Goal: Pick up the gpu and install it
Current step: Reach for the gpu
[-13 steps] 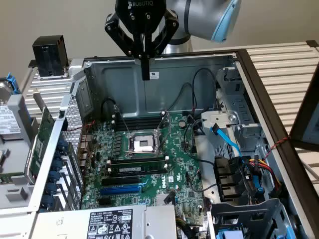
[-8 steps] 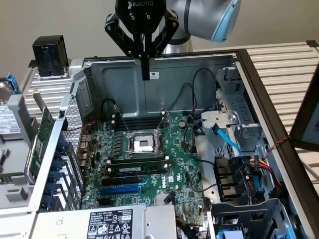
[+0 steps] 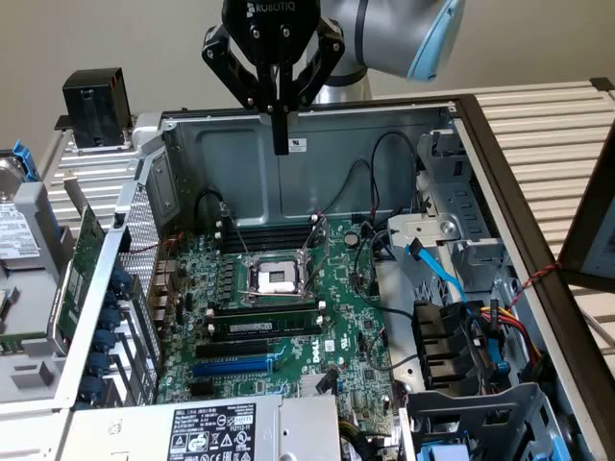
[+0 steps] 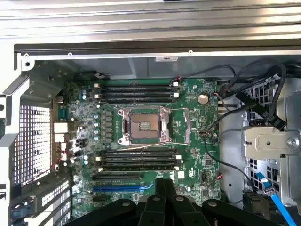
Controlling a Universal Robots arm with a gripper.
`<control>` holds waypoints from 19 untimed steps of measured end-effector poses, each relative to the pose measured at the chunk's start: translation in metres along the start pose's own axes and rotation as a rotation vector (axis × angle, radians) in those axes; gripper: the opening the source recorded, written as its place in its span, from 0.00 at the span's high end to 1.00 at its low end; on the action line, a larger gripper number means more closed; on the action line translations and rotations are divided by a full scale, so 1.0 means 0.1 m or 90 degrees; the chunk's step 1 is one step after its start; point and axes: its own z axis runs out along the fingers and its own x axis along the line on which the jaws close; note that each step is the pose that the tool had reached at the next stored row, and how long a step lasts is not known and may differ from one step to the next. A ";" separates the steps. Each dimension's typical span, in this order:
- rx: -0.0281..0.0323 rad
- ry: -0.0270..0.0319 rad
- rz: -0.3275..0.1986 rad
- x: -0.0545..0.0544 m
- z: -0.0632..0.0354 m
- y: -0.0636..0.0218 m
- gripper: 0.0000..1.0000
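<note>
I have the gripper [image 3: 281, 142] hanging high over the open computer case [image 3: 384, 173], at about twelve o'clock from the processor socket [image 3: 274, 279] in the exterior view. Its fingers are pinched together and hold nothing. From the wrist camera I look straight down on the motherboard [image 4: 188, 141], with the closed fingertips [image 4: 155, 190] over its near edge.

By my reading the job has barely begun. The long blue card slot [image 3: 233, 366] at six o'clock from the socket is bare, so nothing is installed. A green card [image 3: 83, 264] stands on edge just outside the case wall, at nine o'clock from the socket. I take that to be the gpu, though I cannot make out its fan from here. It is well apart from the gripper, so both the pick-up and the seating are left to do.
</note>
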 end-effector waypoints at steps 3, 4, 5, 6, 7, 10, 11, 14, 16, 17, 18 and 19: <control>0.0000 -0.0006 0.000 0.07 -0.002 -0.005 0.89; -0.0001 -0.0012 0.000 0.11 -0.003 -0.008 0.89; -0.0001 -0.0018 0.000 0.16 -0.004 -0.011 0.89; -0.0002 -0.0023 0.000 0.21 -0.005 -0.015 0.89; -0.0002 -0.0027 0.000 0.25 -0.006 -0.018 0.89; -0.0003 -0.0037 0.000 0.39 -0.009 -0.027 0.89; -0.0003 -0.0040 0.000 0.43 -0.010 -0.030 0.89; -0.0004 -0.0049 0.000 0.57 -0.013 -0.040 0.89; -0.0004 -0.0055 0.000 0.66 -0.015 -0.046 0.89; -0.0004 -0.0059 0.000 0.71 -0.016 -0.050 0.89; -0.0005 -0.0063 0.000 0.75 -0.017 -0.053 0.89; -0.0005 -0.0066 0.000 0.79 -0.018 -0.056 0.89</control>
